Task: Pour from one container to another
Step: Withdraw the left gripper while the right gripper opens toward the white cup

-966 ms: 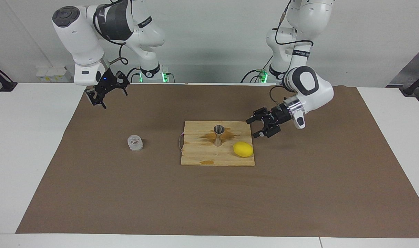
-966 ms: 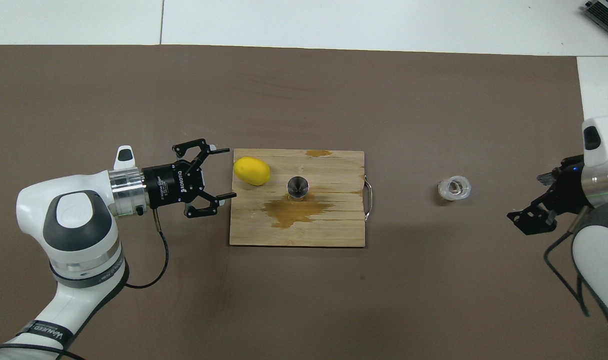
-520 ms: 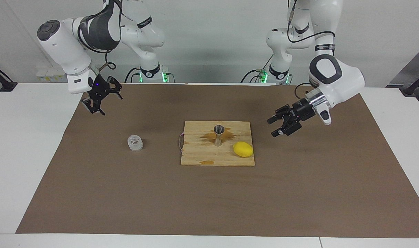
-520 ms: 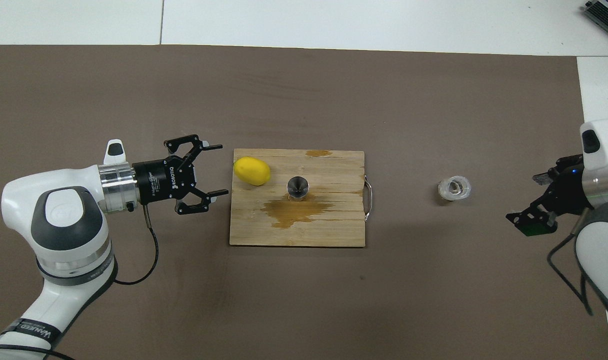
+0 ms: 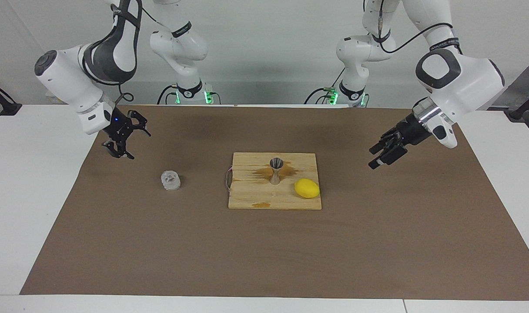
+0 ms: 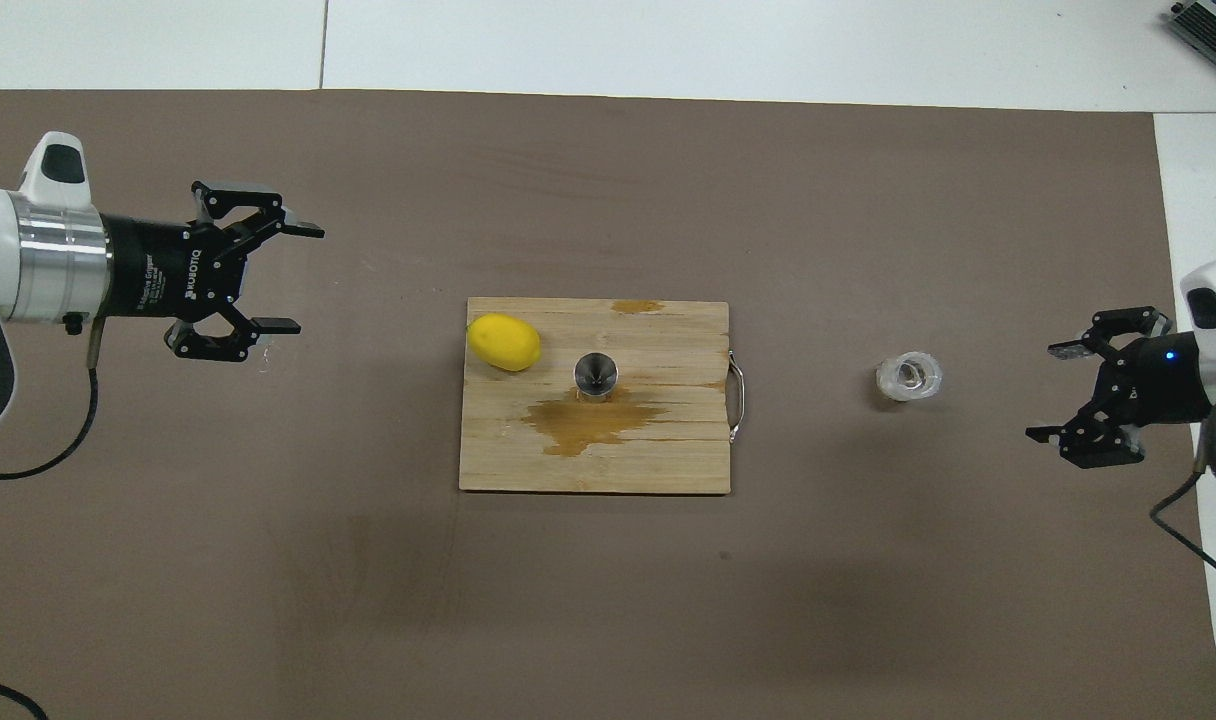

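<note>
both grippers, left (image 6: 286, 278) and right (image 6: 1060, 392), gape empty, well apart from cup (image 6: 909, 377) and jigger (image 6: 595, 375).

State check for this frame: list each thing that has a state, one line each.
Clear cup: upright on the brown mat, toward the right arm's end, untouched.
Jigger: upright on the wooden board, free.
Board: stained with a brown wet patch beside the jigger.
Lemon: resting on the board.
Left gripper: open, empty, over the mat.
Right gripper: open, empty, over the mat.
</note>
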Available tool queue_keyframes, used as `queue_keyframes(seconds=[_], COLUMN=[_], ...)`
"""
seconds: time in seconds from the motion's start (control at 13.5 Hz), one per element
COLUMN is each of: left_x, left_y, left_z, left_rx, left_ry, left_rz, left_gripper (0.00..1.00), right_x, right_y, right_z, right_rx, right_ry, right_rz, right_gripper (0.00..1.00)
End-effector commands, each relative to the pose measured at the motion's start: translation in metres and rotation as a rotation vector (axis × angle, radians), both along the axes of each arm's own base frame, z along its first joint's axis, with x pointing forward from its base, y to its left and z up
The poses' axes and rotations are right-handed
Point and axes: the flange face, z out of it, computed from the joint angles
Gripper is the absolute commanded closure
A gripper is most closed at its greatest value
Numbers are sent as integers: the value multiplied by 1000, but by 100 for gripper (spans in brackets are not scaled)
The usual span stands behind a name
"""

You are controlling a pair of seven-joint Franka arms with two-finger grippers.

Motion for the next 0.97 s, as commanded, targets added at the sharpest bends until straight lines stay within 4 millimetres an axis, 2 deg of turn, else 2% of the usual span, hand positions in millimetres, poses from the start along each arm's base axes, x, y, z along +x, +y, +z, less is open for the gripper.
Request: queue_keyframes(seconds=[0.0, 0.15, 0.37, 0.59, 0.89], left_x=[8, 8, 8, 11, 14], left_y=[3, 10, 18, 28, 46], left_z=[16, 23, 31, 43, 77], left_rx=[108, 161, 250, 334, 423], left_ry=[-37, -91, -168, -240, -319], left_rz=[-73, -159, -305, -434, -601], left_gripper=[0, 0, 0, 0, 0], right_x=[1, 0, 0, -7, -2], right_y=[-5, -8, -11, -9, -8], right_z=[-22, -36, -55, -78, -98], right_rx=[48, 98, 81, 158, 161], right_ry=[-15, -14, -62, -107, -142], right_rz=[10, -15, 26, 13, 34], right_gripper=[0, 0, 0, 0, 0])
